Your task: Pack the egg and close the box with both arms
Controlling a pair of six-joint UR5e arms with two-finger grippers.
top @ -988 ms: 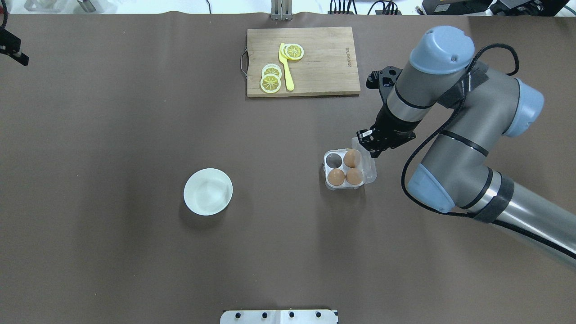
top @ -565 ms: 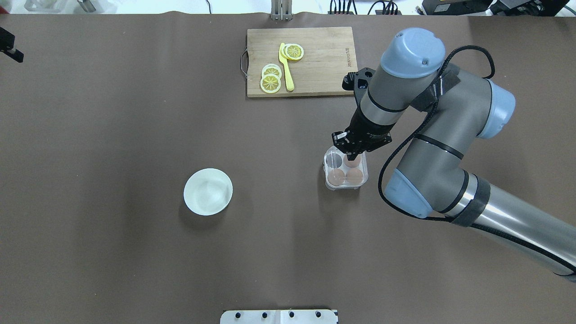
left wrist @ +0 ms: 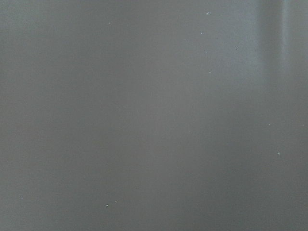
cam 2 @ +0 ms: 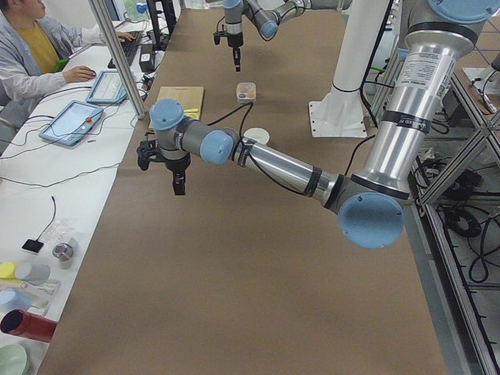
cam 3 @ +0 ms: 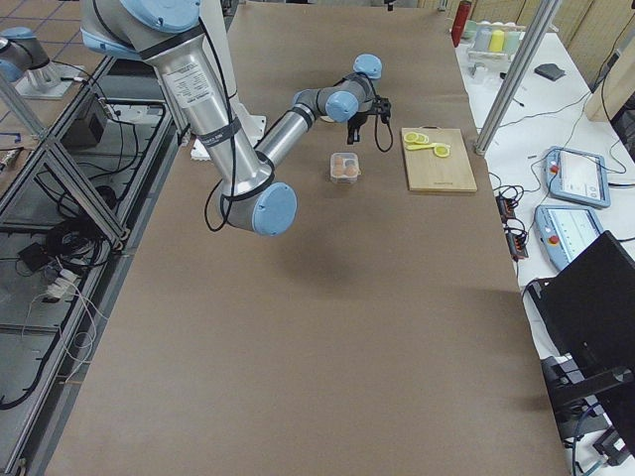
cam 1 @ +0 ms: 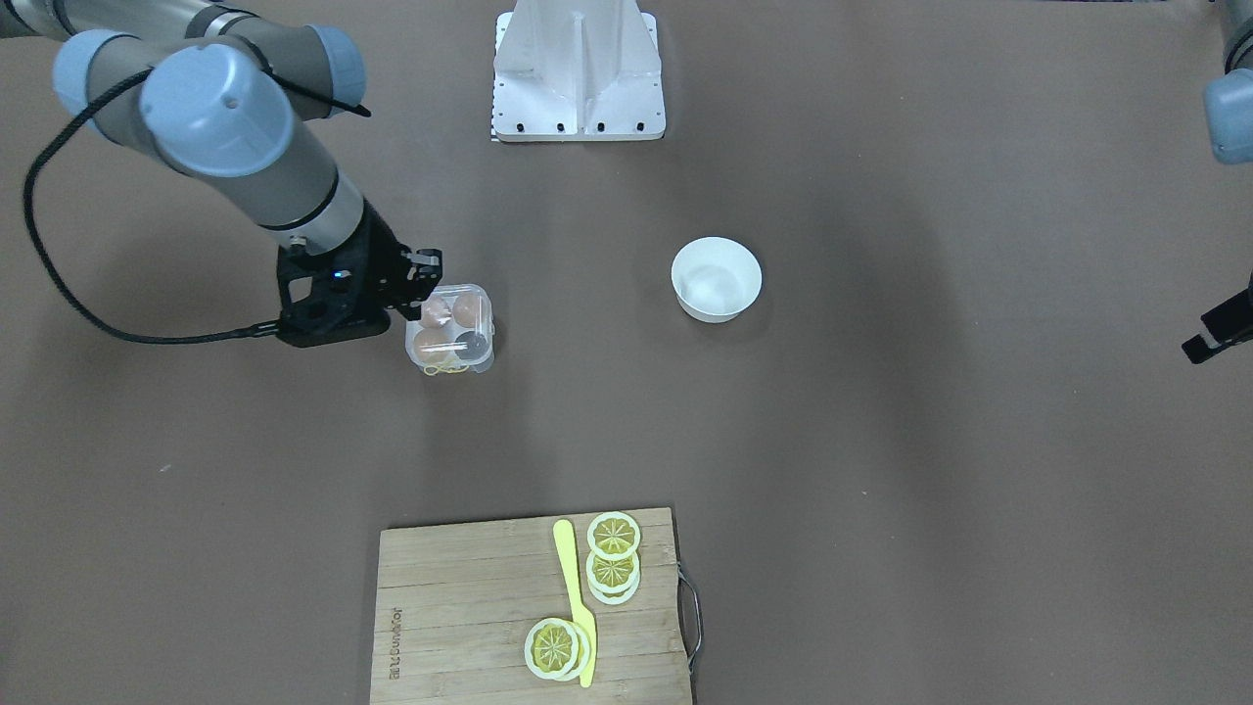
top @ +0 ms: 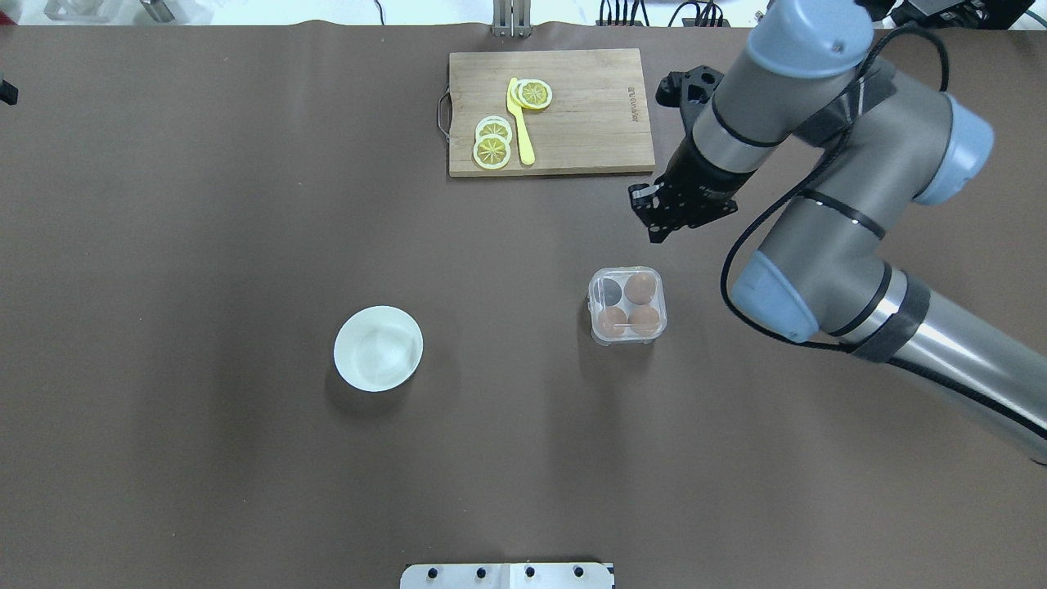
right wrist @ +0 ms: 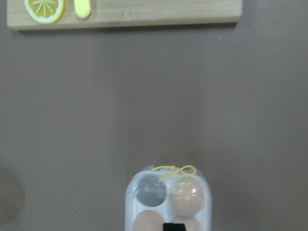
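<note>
The box (top: 627, 305), a clear plastic carton, stands on the table with its lid down. It holds three tan eggs (top: 641, 285) and one empty cell, with a yellow thread at its far edge (right wrist: 175, 169). It also shows in the front view (cam 1: 450, 328) and the right wrist view (right wrist: 168, 202). My right gripper (top: 655, 231) looks shut and empty, raised above the table just beyond the box (cam 1: 423, 277). My left gripper (cam 1: 1217, 335) hangs far off at the table's left side, is wide open and holds nothing.
A wooden cutting board (top: 572, 147) with yellow citrus slices (top: 492, 143) and a yellow knife (top: 521, 123) lies at the far side. A round white bowl (top: 378, 348) stands left of the box. A white base bracket (cam 1: 578, 69) is at the near edge.
My right gripper swung the open lid down over the eggs, pressed on it, then lifted away toward the cutting board. The lid now lies shut. My left gripper drifted further left.
</note>
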